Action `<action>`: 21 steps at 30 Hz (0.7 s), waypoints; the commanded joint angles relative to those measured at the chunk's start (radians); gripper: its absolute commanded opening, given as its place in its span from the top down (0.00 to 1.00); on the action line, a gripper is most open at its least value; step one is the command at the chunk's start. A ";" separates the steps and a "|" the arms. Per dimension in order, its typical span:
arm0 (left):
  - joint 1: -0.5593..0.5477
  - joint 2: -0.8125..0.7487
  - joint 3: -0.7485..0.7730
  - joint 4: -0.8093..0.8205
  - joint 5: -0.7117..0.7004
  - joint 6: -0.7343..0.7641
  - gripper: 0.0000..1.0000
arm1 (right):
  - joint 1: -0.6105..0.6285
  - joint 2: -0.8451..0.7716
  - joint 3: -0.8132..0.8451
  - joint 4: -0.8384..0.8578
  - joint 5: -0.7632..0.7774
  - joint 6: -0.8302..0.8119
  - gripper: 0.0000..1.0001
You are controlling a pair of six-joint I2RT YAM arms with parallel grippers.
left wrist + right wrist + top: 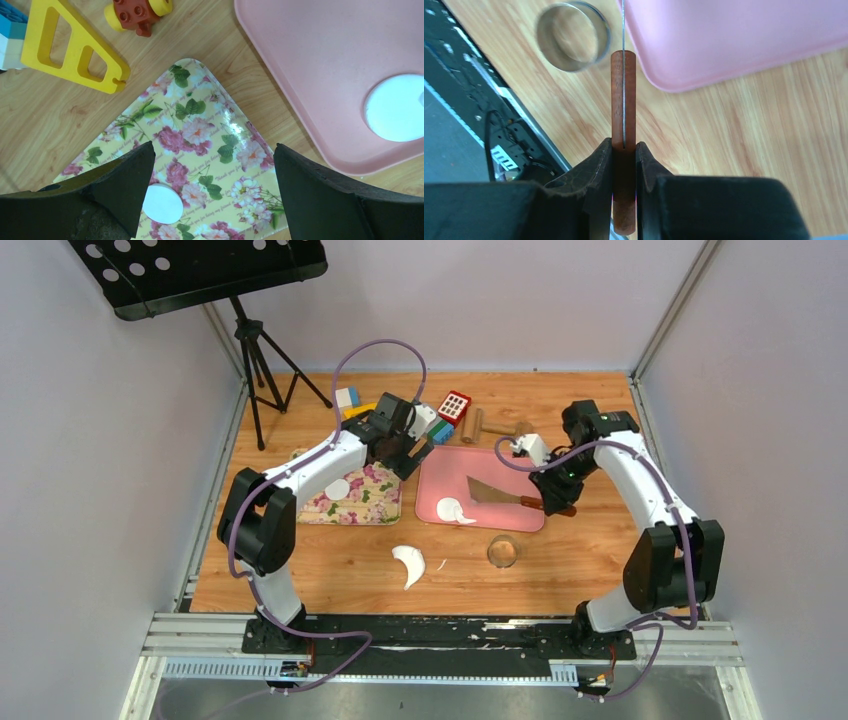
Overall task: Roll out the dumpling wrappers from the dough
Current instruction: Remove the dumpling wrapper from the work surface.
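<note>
The left pincer (213, 155) hangs released, jaws wide, over the floral tray (200, 125) on the desk's left half, where one dumpling wrapper (162, 204) lies flat. The right pincer (624, 150) is clenched on the knife (623, 90) by its wooden handle, beside the pink tray (734, 40). More dough (455, 510) sits on that tray, and a crescent scrap (408, 562) lies toward the desk's near edge. It looks soft, light and tacky, likely to stretch or tear, so I'd slide under an edge rather than pinch the middle.

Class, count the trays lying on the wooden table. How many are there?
2. The floral tray lies left of centre; the pink tray lies just right of it, a strip of bare wood between them. None seems hidden.
</note>
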 commanded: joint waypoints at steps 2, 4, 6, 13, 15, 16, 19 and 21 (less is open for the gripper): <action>0.005 -0.037 0.009 0.025 0.010 0.000 0.04 | 0.114 -0.042 0.029 -0.011 -0.128 0.057 1.00; 0.004 -0.040 0.007 0.026 0.010 -0.001 0.04 | 0.146 -0.036 0.009 0.021 -0.107 0.079 1.00; 0.004 -0.044 0.004 0.026 0.011 -0.003 0.04 | 0.178 -0.031 -0.012 0.051 -0.078 0.098 1.00; 0.004 -0.048 -0.010 0.029 0.016 -0.003 0.04 | 0.227 -0.021 -0.066 0.135 0.051 0.150 1.00; 0.005 -0.047 -0.013 0.032 0.022 -0.006 0.04 | 0.228 -0.023 -0.071 0.139 0.071 0.157 1.00; 0.004 -0.045 -0.017 0.033 0.025 -0.007 0.04 | 0.227 -0.025 -0.074 0.140 0.079 0.157 1.00; 0.004 -0.036 -0.023 0.037 0.042 -0.010 0.05 | 0.227 -0.039 -0.080 0.145 0.104 0.159 1.00; 0.004 -0.027 -0.030 0.040 0.056 -0.013 0.05 | 0.227 -0.043 -0.085 0.145 0.117 0.159 1.00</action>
